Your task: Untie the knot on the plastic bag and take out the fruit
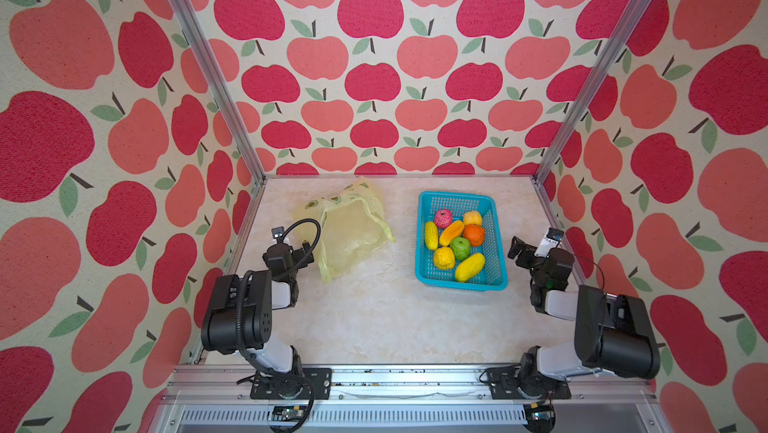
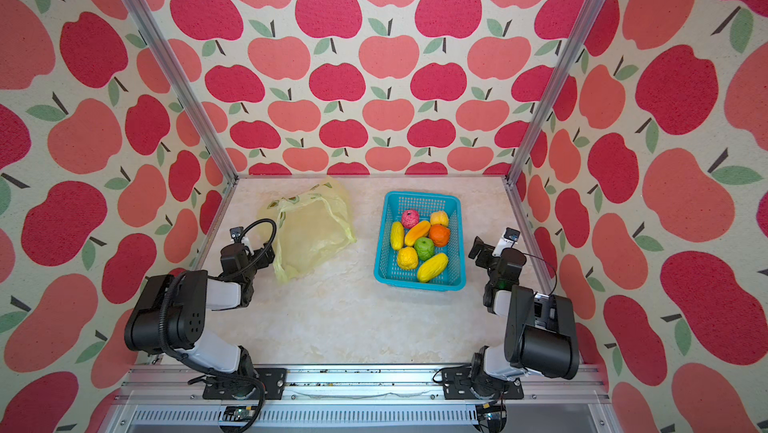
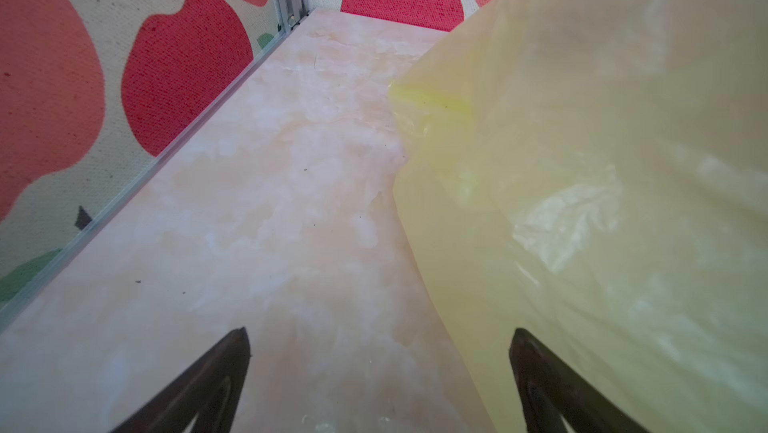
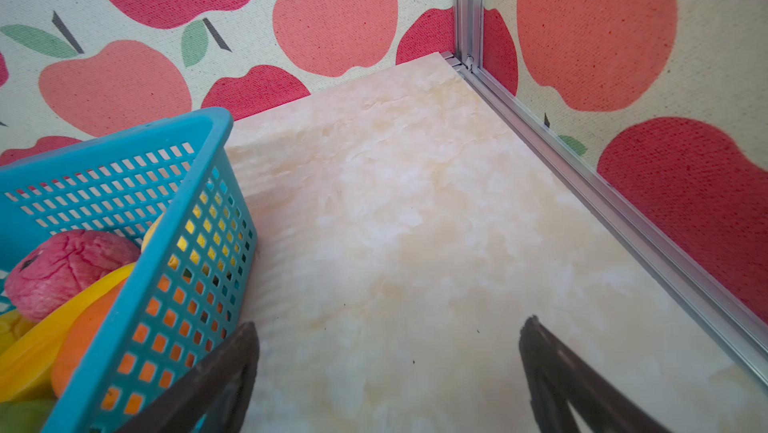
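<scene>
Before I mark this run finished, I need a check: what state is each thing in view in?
plastic bag, untied, slack and flat on the table, apparently empty.
basket, upright on the table.
fruit, all in the basket.
left gripper, jaws open, empty, beside the bag.
right gripper, jaws open, empty, beside the basket.

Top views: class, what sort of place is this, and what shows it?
Probably a robot test booth: a left arm and right arm bolted to a rail, apple-print walls boxing in a table, fruit in a basket beside the plastic bag.
</scene>
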Motion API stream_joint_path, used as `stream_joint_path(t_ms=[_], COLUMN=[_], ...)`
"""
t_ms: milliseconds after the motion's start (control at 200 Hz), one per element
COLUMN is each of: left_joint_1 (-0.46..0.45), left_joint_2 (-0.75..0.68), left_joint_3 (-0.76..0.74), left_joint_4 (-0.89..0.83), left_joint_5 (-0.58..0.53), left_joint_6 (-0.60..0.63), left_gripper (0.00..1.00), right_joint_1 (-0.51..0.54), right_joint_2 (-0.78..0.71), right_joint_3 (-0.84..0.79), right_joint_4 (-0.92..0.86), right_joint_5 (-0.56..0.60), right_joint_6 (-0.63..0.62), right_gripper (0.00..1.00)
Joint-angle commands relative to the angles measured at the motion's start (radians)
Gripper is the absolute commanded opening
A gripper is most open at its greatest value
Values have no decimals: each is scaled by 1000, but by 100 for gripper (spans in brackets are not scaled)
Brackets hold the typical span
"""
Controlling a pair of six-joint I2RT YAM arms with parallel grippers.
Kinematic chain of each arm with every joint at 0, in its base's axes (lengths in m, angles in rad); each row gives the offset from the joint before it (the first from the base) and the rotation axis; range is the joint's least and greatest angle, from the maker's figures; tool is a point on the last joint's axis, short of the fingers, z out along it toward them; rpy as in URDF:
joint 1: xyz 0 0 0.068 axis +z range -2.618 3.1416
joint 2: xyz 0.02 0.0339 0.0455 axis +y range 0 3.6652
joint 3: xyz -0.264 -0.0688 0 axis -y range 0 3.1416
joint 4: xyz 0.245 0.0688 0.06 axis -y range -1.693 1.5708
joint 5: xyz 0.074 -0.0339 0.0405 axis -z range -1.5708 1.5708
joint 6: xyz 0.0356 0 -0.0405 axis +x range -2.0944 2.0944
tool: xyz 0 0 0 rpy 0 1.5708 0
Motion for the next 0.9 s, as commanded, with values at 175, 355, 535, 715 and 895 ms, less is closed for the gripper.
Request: stream_joint_path(t_ms=[175,355,535,715,895], left_joint_1=[-1,-1,-5,-8,-14], left_joint_2=[6,8,7,8,10], left_joint_3=[-14,-17,-17,-13,-7], left_joint_4=[101,111,110,105,92], left_joint_5=[20,26,23,16,17], left_joint_6=[29,30,34,37,46], left_gripper=[99,99,99,99,99], right_joint_1=[112,167,184,193,271], right_joint_2=[80,106,166,145,135], right_joint_3=[-96,-79,-120,-95,17], right_joint_4=[283,276,440,362,157], right_joint_5=[-45,147,224,235,257], right_joint_6=[-163,-171,-178,-185,-285], right_gripper=[99,99,99,99,99])
